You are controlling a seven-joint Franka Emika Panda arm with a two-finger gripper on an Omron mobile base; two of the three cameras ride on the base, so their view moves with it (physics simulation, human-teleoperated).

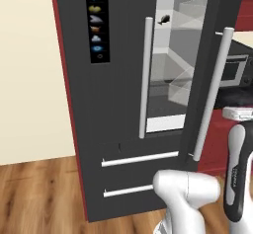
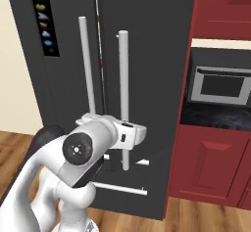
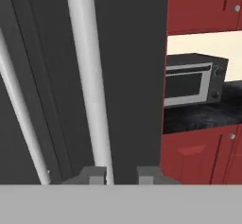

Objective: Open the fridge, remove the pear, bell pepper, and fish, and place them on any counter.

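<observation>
Fridge stood ajar; we saw the gripper open near its right door handle, fish inside, microwave right of the fridge.

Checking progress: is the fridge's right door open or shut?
Open partway: the fridge right door has swung out, exposing shelves and a fish inside.

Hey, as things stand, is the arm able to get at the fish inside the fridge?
Probably not yet. The right fridge door stands only partly open, and the pincer is open near its handle. The fish sits high on a shelf behind that narrow gap.
</observation>
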